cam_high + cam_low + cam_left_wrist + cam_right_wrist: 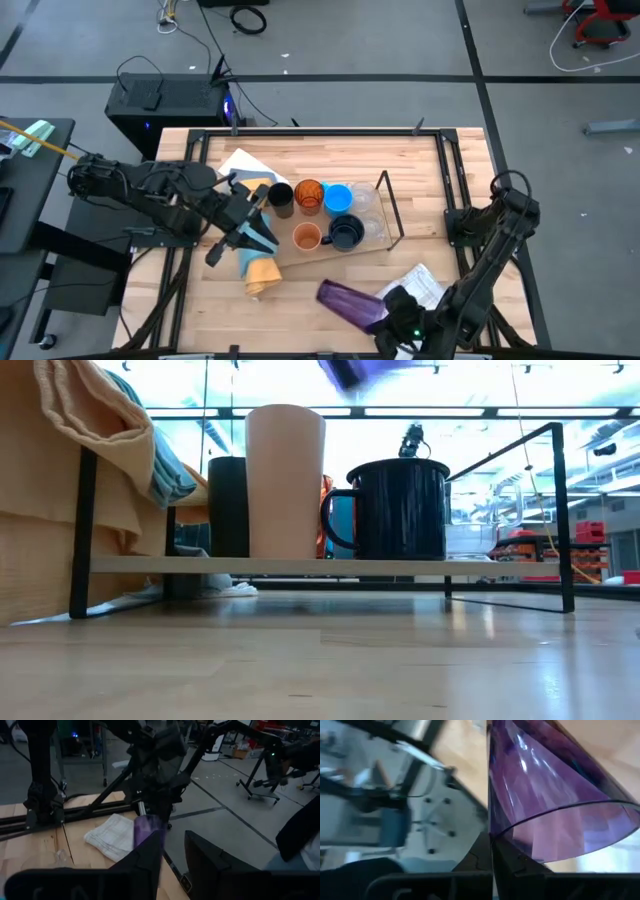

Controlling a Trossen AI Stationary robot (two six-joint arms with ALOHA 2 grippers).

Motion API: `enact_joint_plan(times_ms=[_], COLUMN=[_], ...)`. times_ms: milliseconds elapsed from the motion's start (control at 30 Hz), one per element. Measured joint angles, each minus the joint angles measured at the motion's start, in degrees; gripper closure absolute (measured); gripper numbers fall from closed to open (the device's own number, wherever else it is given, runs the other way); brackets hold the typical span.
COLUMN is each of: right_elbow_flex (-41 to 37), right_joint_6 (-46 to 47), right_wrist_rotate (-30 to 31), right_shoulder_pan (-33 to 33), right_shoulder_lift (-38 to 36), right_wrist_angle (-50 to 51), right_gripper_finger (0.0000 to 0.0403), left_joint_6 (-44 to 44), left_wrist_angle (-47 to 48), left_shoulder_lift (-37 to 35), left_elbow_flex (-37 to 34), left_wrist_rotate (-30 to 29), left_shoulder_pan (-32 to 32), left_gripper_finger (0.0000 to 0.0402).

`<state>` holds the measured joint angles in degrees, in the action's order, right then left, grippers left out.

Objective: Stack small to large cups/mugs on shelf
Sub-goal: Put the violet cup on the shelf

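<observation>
— Purple tumbler (350,303) — where is it, and who has it?

— My right hand (392,312) has it, clenched on the rim at the desk's (320,160) near edge. It lies tilted, base aimed up-left toward the shelf (392,212), which stands beyond it with the peach cup (307,237) and dark mug (346,233) in front.

— And your left hand (262,198)?

— Beside the shelf's left end, fingers part-open, holding nothing I can see.

— Any view differ?

— The right wrist view shows the rim pinched; the low view shows only a purple edge overhead.
</observation>
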<state>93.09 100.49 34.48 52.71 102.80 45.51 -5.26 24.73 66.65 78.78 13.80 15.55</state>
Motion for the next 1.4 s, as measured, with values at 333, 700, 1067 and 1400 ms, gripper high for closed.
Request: enact_joint_plan(times_ms=[333,700,1067,1400], right_elbow_flex=[14.1,19.4,23.8,23.8], right_joint_6=[-11.6,-13.8,-31.3,-50.5], right_wrist_rotate=[-0.1,-0.7,-11.8,-21.8], right_shoulder_pan=[-4.0,-8.4,-10.5,-13.7], right_shoulder_lift=[-0.1,-0.1,-0.1,-0.1], right_wrist_angle=[0.3,-4.5,8.9,19.6], right_gripper_finger=[0.0403,0.0403,0.0403,0.0403], left_joint_6=[1.5,2.2,2.6,2.8], left_wrist_angle=[-0.9,-0.9,-0.5,-0.4], left_shoulder_lift=[0.0,0.0,0.0,0.0], left_elbow_flex=[0.0,0.0,0.0,0.0], left_wrist_rotate=[0.0,0.0,0.0,-0.2], left_shoulder_pan=[0.0,0.0,0.0,0.0], left_gripper_finger=[0.0312,0.0311,0.0306,0.0317])
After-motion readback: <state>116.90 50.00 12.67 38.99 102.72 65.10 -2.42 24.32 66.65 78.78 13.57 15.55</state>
